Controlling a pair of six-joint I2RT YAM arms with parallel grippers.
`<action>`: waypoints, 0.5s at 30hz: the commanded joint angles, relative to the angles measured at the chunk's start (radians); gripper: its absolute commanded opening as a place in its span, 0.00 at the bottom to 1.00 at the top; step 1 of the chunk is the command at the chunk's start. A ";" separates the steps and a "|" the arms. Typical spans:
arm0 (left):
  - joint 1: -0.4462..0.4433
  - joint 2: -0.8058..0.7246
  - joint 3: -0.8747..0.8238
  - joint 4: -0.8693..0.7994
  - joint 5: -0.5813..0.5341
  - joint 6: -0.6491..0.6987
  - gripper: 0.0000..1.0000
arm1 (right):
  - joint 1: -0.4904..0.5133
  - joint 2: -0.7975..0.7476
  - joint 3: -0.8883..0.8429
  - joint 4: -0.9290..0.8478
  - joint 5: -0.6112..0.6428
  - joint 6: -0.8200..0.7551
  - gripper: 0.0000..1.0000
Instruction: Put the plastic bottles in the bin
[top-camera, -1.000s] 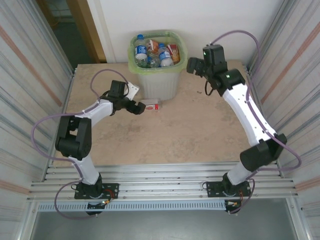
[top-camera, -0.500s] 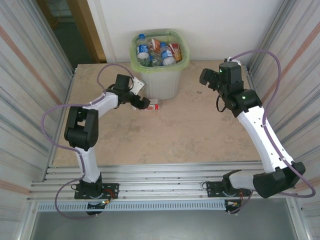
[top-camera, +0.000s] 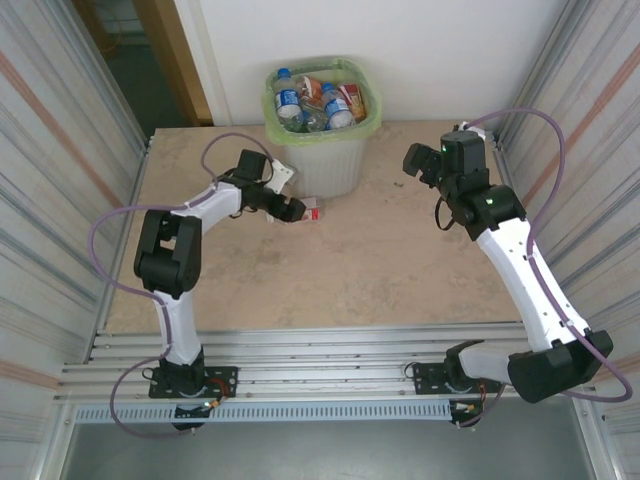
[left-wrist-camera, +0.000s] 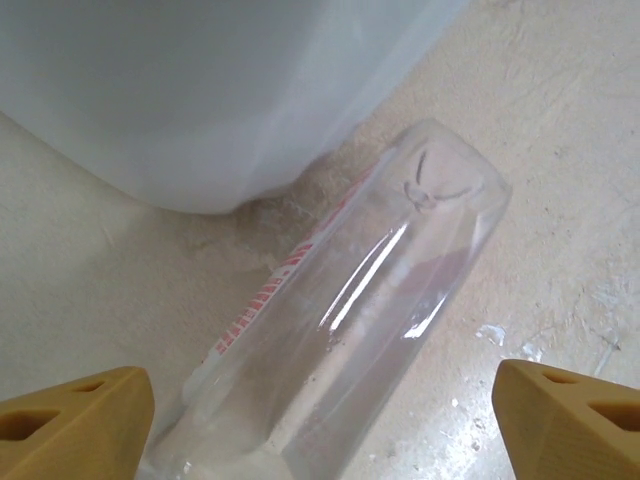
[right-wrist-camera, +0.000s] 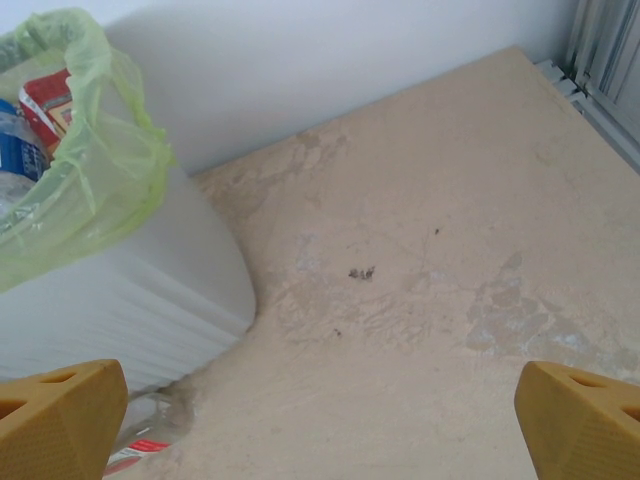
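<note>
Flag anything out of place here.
One clear plastic bottle with a red label lies on its side on the beige table, at the foot of the translucent green-lined bin that holds the other bottles. The open left tool straddles it.

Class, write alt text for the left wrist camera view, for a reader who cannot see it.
A clear plastic bottle with a red-printed label lies on the beige table between the yellow fingertips of the left gripper, which stand wide apart. The translucent white wall of the bin rises just beyond, at the upper left.
</note>
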 joint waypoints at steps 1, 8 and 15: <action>-0.030 -0.020 -0.045 -0.029 -0.011 -0.019 0.86 | -0.005 -0.033 -0.008 0.000 0.019 0.024 0.98; -0.108 -0.043 -0.066 -0.013 -0.223 0.011 0.78 | -0.007 -0.036 -0.014 0.002 0.015 0.027 0.98; -0.198 -0.009 -0.060 0.019 -0.436 0.049 0.78 | -0.013 -0.047 -0.029 0.001 0.011 0.027 0.98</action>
